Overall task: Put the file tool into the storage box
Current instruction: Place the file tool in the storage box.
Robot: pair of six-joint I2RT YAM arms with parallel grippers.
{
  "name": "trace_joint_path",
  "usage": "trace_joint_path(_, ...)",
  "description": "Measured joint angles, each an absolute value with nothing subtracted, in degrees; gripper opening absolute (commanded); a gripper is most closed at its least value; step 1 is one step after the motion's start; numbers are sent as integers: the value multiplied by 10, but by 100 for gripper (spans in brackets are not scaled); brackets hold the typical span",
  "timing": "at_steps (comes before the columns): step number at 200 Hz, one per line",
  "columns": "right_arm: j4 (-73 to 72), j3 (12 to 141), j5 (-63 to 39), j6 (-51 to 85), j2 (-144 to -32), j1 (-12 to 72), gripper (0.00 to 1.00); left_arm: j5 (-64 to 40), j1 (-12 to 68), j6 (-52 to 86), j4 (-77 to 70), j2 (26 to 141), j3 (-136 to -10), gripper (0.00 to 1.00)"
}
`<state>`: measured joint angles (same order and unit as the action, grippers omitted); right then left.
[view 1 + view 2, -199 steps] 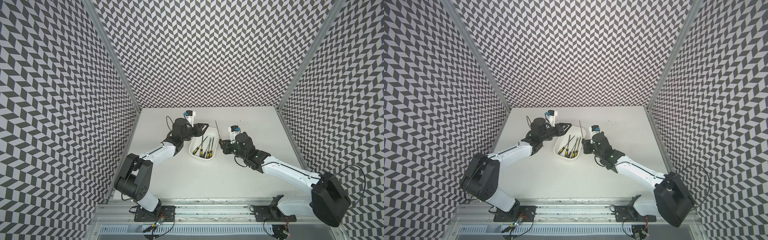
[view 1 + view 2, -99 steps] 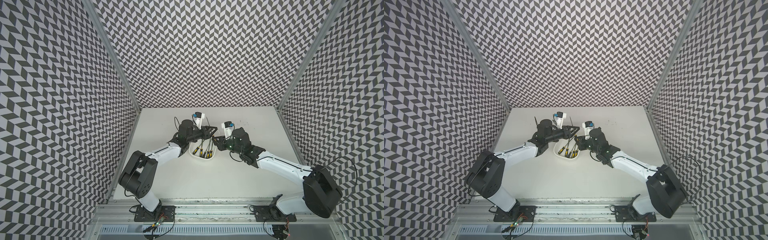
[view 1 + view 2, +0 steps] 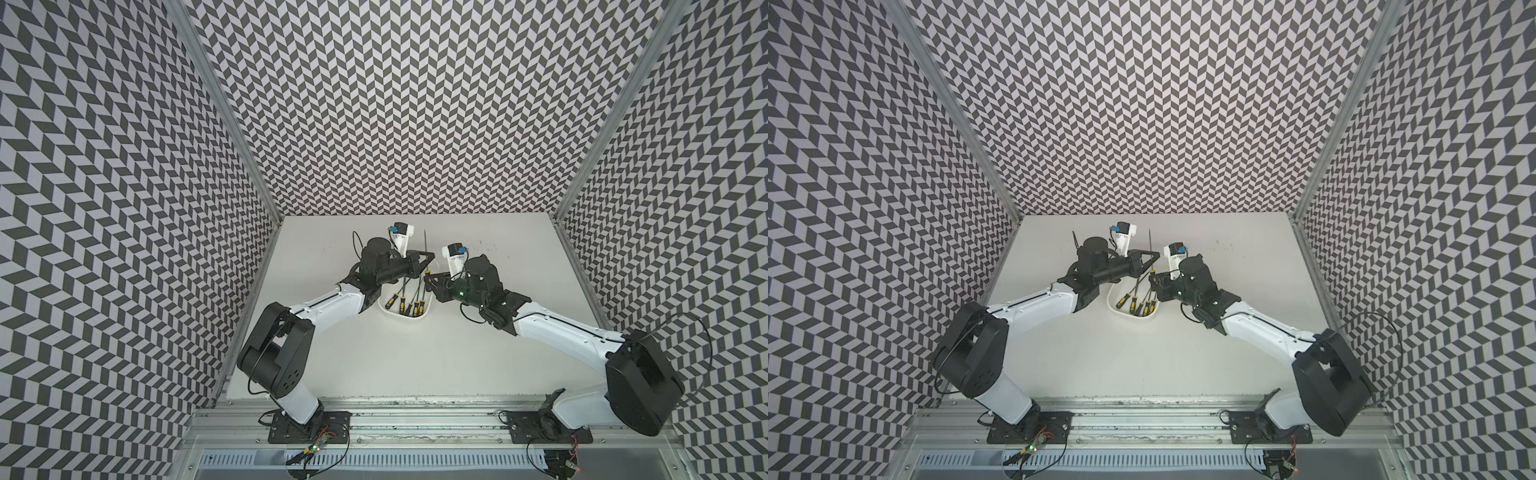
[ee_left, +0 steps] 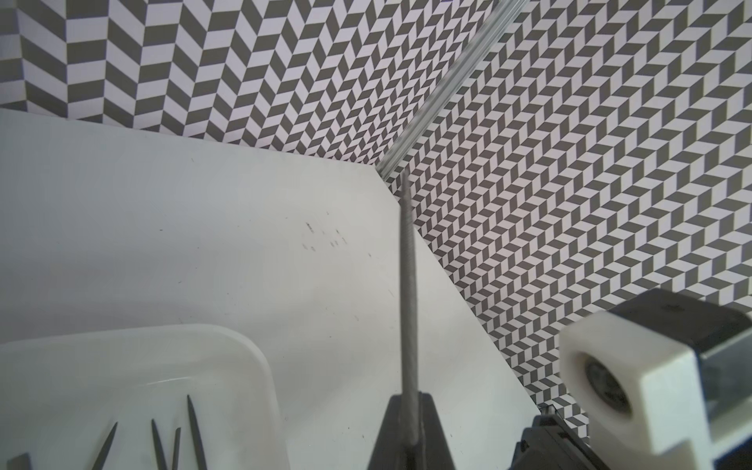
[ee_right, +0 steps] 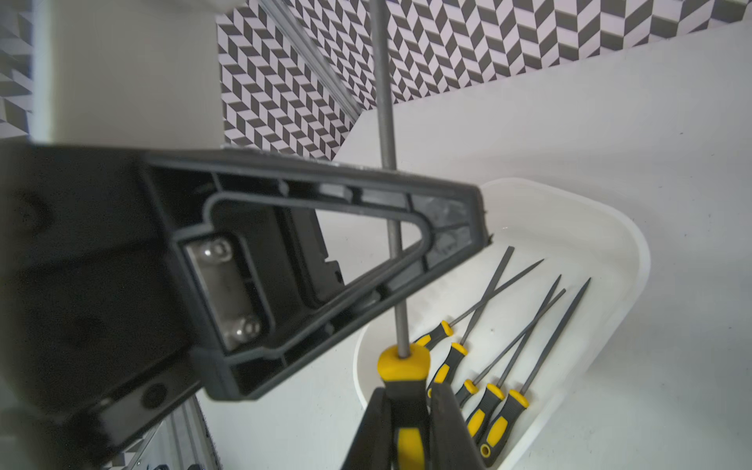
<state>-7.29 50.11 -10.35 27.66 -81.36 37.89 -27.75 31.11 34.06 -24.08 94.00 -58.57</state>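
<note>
Confirming a change: left gripper (image 4: 409, 407) was spread a second ago. It's now pressed together on the bare shaft of the needle file (image 4: 407, 285), bottom centre of the left wrist frame. — Kim

Right side? — Ravi

No change. Right gripper (image 5: 407, 403) is pinching the yellow-and-black handle at the bottom of its own wrist frame. Both arms have the file now. — Kim

Where is it relative to the box? — Ravi

Mid-frame in both top views. Shaft points toward the top of the frame, handle end down. It looks to hang over the upper end of the storage box (image 3: 405, 328), not inside it. Five other files (image 5: 488, 403) lie flat in the box, handles toward the lower end. — Kim

So a handover or a regrasp? — Ravi

That's my read. Nothing is placed yet. One arm has to let go before the other can lay the file down, probably the right one. — Kim

Risks? — Ravi

Left is gripping thin round steel, and the handle is the heavy end. It could swing or slip once the right gripper releases. If both arms move while clamped, the shaft takes the bending load. — Kim
</note>
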Motion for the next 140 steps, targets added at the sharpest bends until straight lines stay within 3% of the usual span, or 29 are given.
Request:
trace_joint_path(14, -74, 501, -102, 275, -813, 379, 17, -274, 312, 336, -233, 940, -590, 0)
trace_joint_path(34, -70, 501, -99, 277, -812, 379, 40, -260, 316, 321, -210, 940, -597, 0)
trace_joint_path(47, -66, 501, -94, 277, -805, 379, 48, -239, 316, 305, -181, 940, -605, 0)
trace_joint_path(140, -42, 468, -17, 281, -700, 379, 49, -50, 288, 190, 58, 949, -692, 0)
